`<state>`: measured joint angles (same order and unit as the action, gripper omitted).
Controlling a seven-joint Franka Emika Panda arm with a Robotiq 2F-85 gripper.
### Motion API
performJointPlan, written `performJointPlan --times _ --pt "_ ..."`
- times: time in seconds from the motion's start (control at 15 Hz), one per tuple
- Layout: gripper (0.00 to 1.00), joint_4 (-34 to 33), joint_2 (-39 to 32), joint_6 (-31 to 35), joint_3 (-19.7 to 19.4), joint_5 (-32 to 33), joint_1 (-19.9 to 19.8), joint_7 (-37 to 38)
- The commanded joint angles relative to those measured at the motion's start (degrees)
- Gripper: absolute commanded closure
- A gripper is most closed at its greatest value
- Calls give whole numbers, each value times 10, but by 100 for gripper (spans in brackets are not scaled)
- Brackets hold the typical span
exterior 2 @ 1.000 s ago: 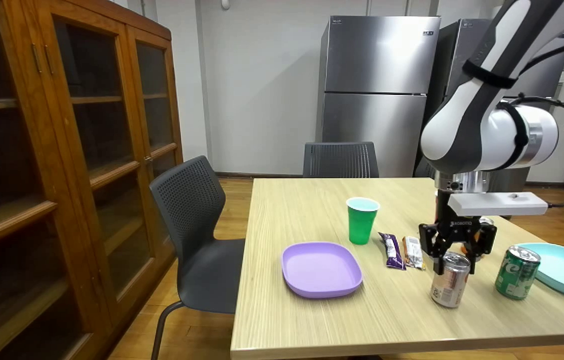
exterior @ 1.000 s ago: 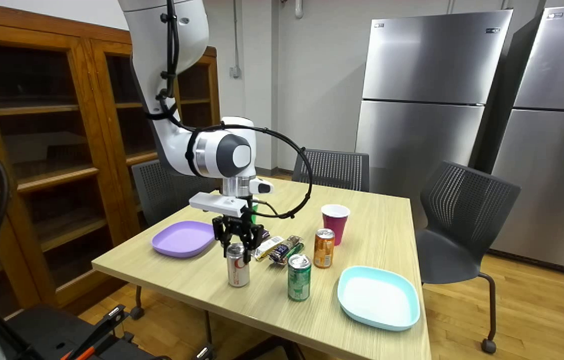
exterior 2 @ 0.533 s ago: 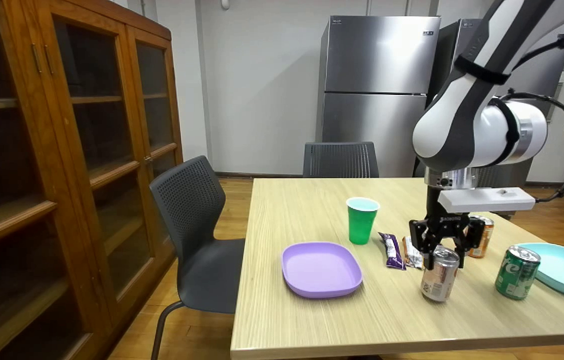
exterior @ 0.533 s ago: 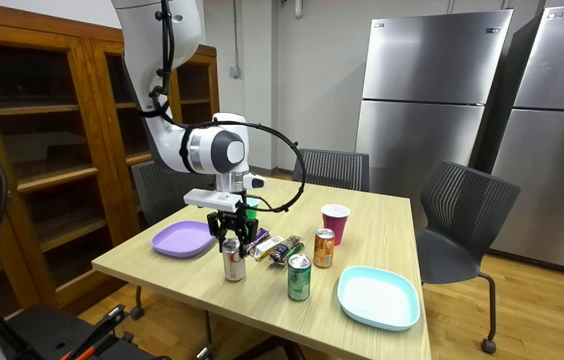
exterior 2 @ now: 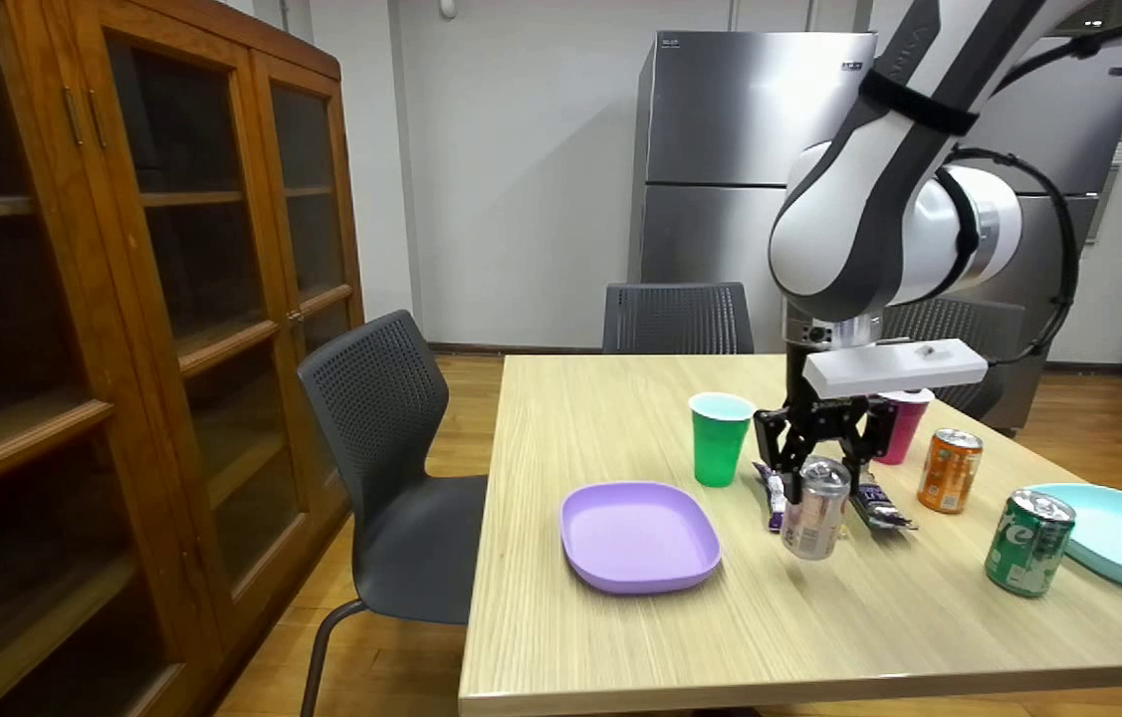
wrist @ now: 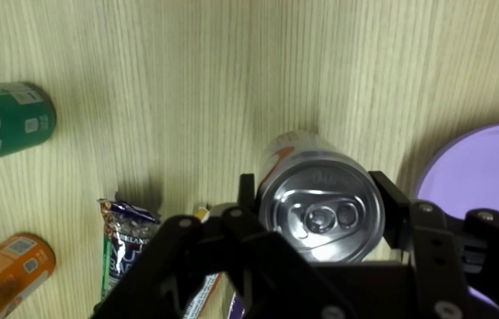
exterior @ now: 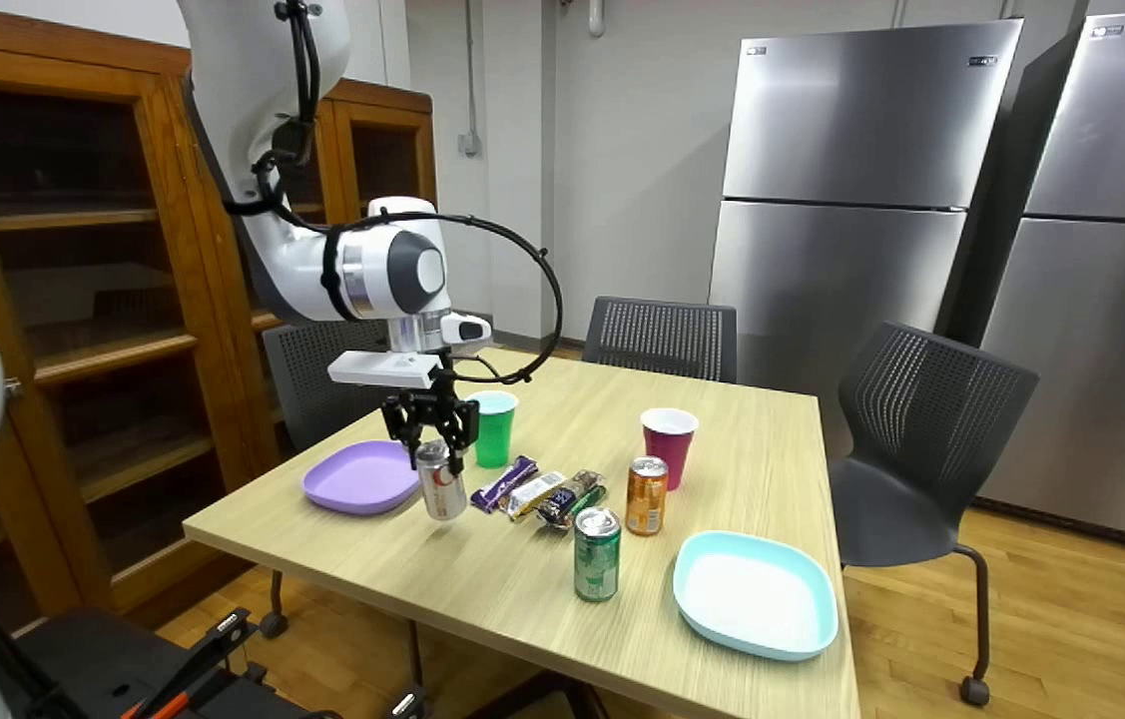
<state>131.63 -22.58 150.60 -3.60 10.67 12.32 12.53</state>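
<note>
The claw (exterior 2: 824, 482) pinches the silver can (exterior 2: 815, 514) near its top, apparently just clear of the table (exterior 2: 600, 428). I'd hold that squeeze steady and the can upright, mindful of the purple plate (exterior 2: 637, 538) beside the claw and the snack bars (exterior: 534, 493) opposite.

I count a silver can (exterior: 442, 487), an orange can (exterior: 646, 496) and a green can (exterior: 597, 557): three. A green cup (exterior: 494, 437) and a maroon cup (exterior: 668, 454) make two; a purple plate (exterior: 357, 479) and a pale-blue plate (exterior: 757, 599), likewise two. I see at least three wrapped bars (exterior: 534, 493), three chairs (exterior: 662, 342) and two refrigerators (exterior: 842, 300).
</note>
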Motion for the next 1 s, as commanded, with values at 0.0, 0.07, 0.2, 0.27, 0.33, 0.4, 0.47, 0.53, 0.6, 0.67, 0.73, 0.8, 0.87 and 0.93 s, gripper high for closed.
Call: performJointPlan --times 0.0,0.07,0.2,0.27,0.33,0.4,0.47,0.53,0.6,0.67,0.73,0.8,0.87,0.93 --pt "61 -20 11 -14 0 34 36 54" --pt "61 -28 9 -16 2 39 44 62" --pt "61 -44 1 -19 5 47 62 78" --pt "61 -52 -3 -21 7 50 70 85" --pt "61 -63 -9 -24 8 53 78 91" --pt "61 -74 -16 -26 10 55 86 98" --pt "61 -84 -22 -29 14 54 90 100" --pt "61 -97 -30 -33 17 53 97 104" --pt "61 -111 -38 -38 20 50 102 106" --pt "61 -121 -45 -40 23 49 107 108" --pt "61 -135 -55 -43 25 48 113 110" --pt "61 -146 -63 -46 27 47 118 111" --pt "61 -161 -74 -51 29 46 123 112" --pt "61 -175 -84 -57 30 45 127 113"
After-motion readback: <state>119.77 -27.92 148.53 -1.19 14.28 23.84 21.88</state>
